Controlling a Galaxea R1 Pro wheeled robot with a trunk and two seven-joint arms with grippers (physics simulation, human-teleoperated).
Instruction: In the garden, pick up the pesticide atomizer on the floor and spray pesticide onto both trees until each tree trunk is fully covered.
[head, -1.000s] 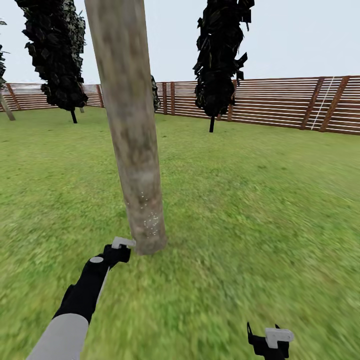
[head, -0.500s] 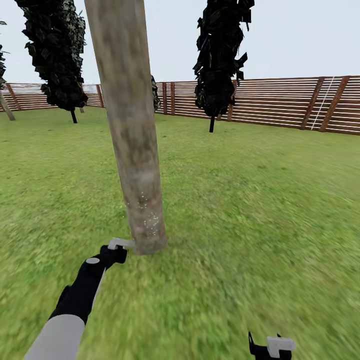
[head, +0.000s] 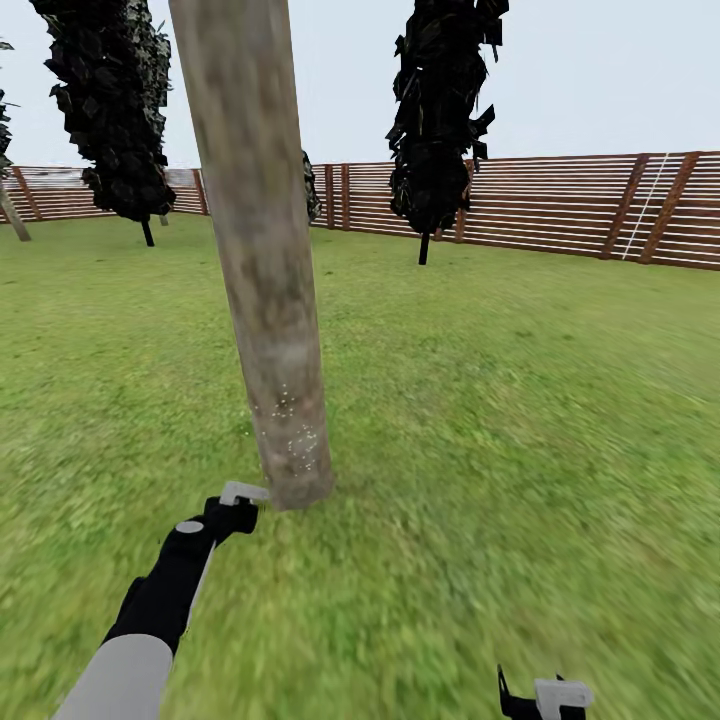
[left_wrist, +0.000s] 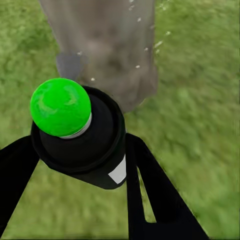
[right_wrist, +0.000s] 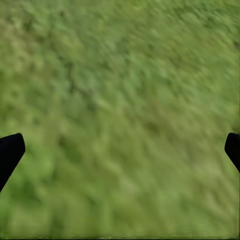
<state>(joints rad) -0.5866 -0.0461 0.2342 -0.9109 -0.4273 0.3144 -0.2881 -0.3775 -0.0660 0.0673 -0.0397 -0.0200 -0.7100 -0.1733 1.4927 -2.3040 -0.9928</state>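
Observation:
A thick grey-brown tree trunk (head: 265, 280) stands right in front of me, with white specks of pesticide (head: 300, 440) on its lower part. My left gripper (head: 238, 500) is low beside the trunk's base, shut on the pesticide atomizer (left_wrist: 82, 137). The atomizer is a dark bottle with a white label, and the dot on its top shows green. In the left wrist view it points at the trunk (left_wrist: 105, 50), where white specks show on the bark. My right gripper (head: 545, 695) hangs open over grass (right_wrist: 120, 100), its fingertips (right_wrist: 10, 150) far apart.
Green lawn (head: 520, 400) spreads all around the trunk. A brown slatted fence (head: 560, 205) closes the far side. Two dark columnar trees (head: 440, 120) (head: 110, 110) stand near the fence, well beyond the trunk.
My left gripper with the atomizer has sunk slightly toward the ground beside the trunk's base. The right gripper has dropped a little lower in the head view.

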